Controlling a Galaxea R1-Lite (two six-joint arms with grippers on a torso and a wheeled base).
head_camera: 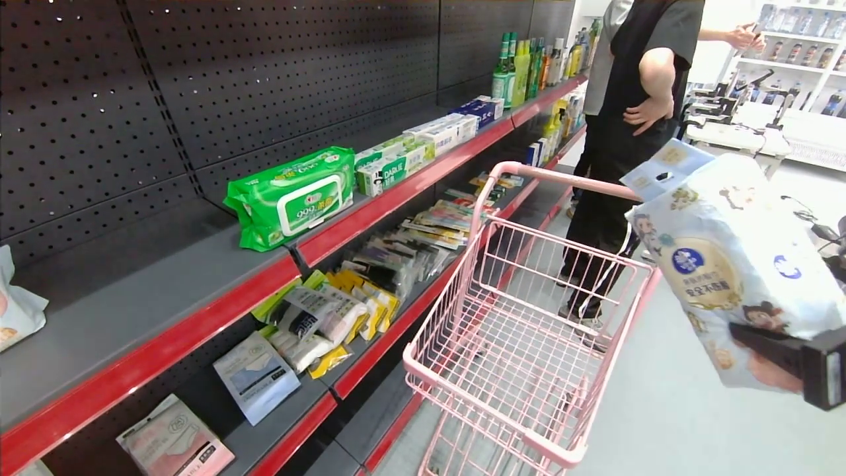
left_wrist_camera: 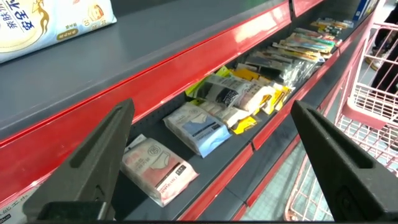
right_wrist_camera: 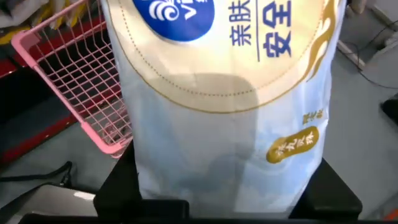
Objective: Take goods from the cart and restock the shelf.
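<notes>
Aloft, tissue pack [head_camera: 720, 264] between right fingers [head_camera: 767, 347]

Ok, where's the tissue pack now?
Head view, robot's right: the tissue pack sits clamped in the right pincer, raised beside the pink cart.

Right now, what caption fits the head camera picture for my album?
Robot's right hand holds a white-and-blue pack by the pink cart, near the shelf.

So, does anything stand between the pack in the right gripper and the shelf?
The pink cart stands between the tissue pack, held by the right gripper, and the shelf. The shelf's board beside the green wipes is bare.
</notes>
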